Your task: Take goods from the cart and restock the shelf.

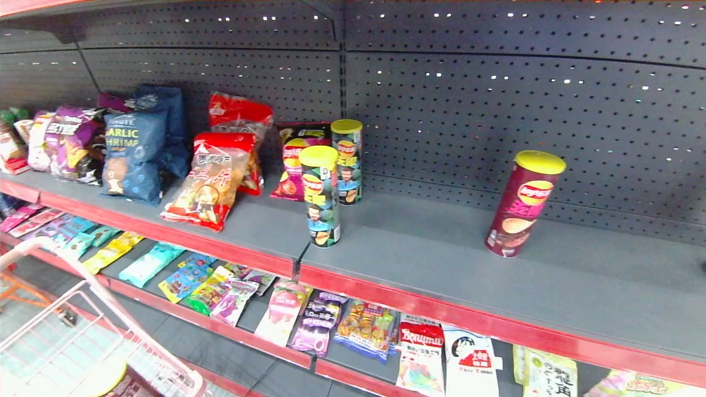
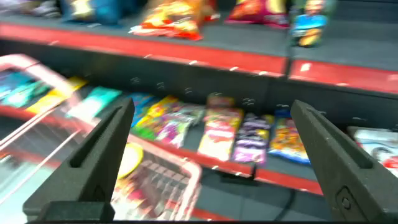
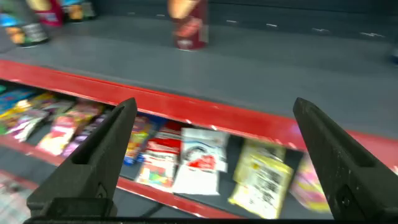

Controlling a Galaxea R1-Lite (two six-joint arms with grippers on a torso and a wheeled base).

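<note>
Left gripper (image 2: 211,165) and right gripper (image 3: 208,162) are both hanging with fingers spread wide, gripping nothing. Maroon chip can (image 1: 524,204) is standing upright on the shelf (image 1: 441,259) (at 3 o'clock from two dark cans (image 1: 321,198)); pink cart (image 1: 71,336) is sitting at 7 o'clock.

Left gripper (image 2: 211,158) and right gripper (image 3: 211,158) both hang with jaws spread wide, holding nothing.
</note>
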